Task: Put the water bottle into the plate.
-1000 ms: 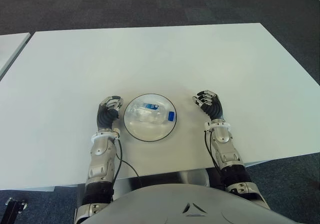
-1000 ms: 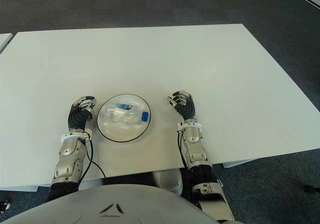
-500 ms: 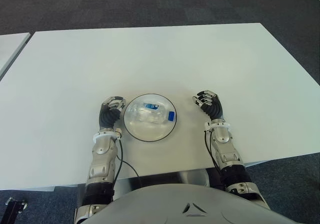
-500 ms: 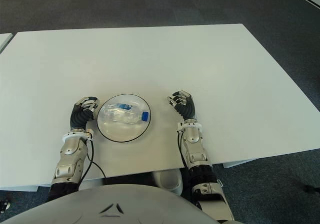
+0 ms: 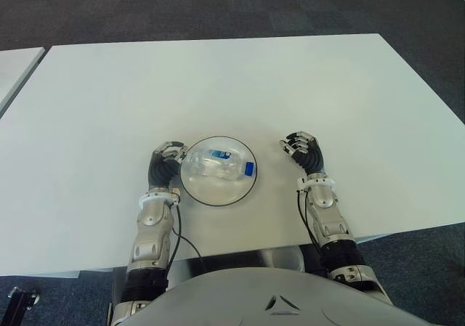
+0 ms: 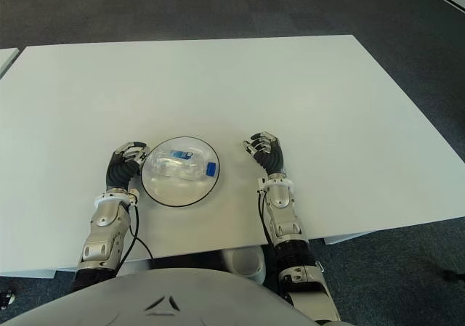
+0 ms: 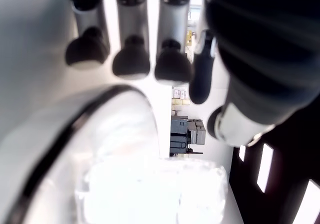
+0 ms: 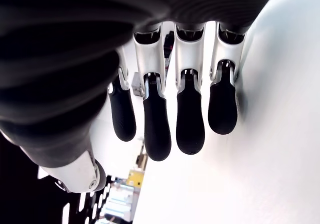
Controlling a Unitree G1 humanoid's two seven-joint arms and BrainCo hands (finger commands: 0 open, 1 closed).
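A clear water bottle [image 5: 221, 164] with a blue cap and blue label lies on its side inside the round plate [image 5: 200, 192] near the table's front edge. My left hand [image 5: 166, 160] is right beside the plate's left rim, fingers [image 7: 130, 59] relaxed and holding nothing; the plate's dark rim [image 7: 60, 149] and the bottle [image 7: 155, 194] fill its wrist view. My right hand [image 5: 304, 150] shows on the table to the right of the plate, a short gap away, fingers [image 8: 190, 114] loosely curled around nothing.
The white table [image 5: 232, 79] stretches far beyond the plate. Its front edge runs just behind my wrists. Dark carpet [image 5: 218, 6] lies past the far edge, and another white table corner [image 5: 14, 64] shows at the left.
My left hand has slid rightward, closing up to the plate's left rim. The bottle, plate and right hand have not moved.
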